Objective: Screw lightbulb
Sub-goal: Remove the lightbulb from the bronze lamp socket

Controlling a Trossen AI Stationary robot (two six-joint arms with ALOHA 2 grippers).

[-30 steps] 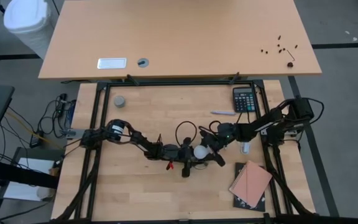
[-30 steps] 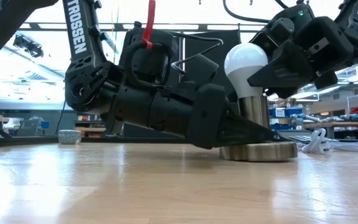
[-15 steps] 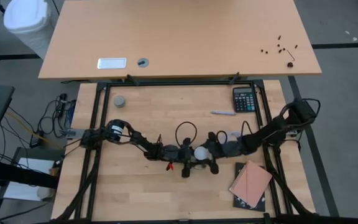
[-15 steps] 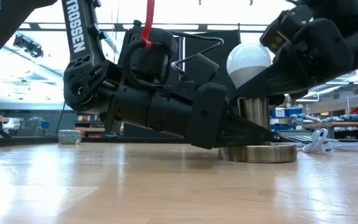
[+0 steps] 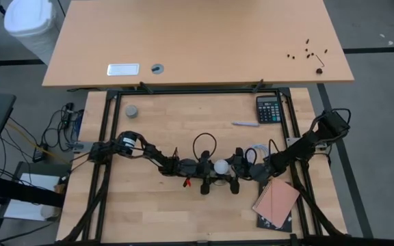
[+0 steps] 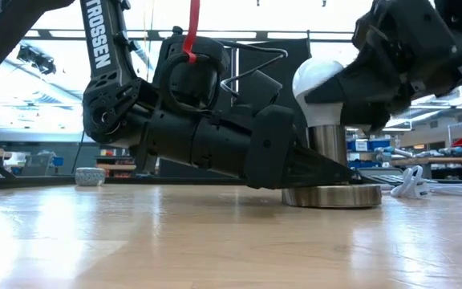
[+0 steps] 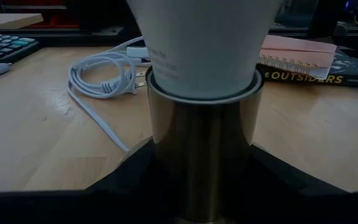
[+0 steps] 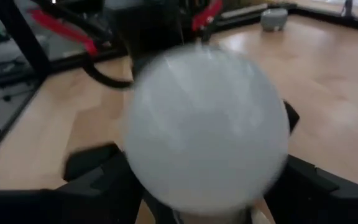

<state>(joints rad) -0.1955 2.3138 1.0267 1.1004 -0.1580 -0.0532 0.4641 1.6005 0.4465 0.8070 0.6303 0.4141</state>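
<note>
The white lightbulb (image 6: 318, 80) stands upright with its screw end down in the metal socket (image 6: 327, 144) of a round silvery base (image 6: 331, 195), mid-table. My left gripper (image 5: 209, 171) reaches in low from the table's left and is shut on that socket. My right gripper (image 5: 232, 169) comes from the right at the height of the bulb. It is open, with one finger on either side of the glass (image 8: 207, 130); I cannot see them touching it. My left gripper pinches the socket column (image 7: 197, 162) between its two fingers, low down, just above the disc. The fingers (image 7: 129, 177) come nearly level from the table's left. The base stands flat on the table with the bulb upright in it.
A white cord (image 7: 104, 81) lies coiled just beyond the base. A book (image 5: 276, 200) lies at the near right, a calculator (image 5: 269, 108) and a pen (image 5: 245, 124) at the far right, and a small grey cap (image 5: 132, 110) at the far left.
My right gripper has stayed by the bulb, and its wrist has turned. The bulb has stayed upright in the socket.
</note>
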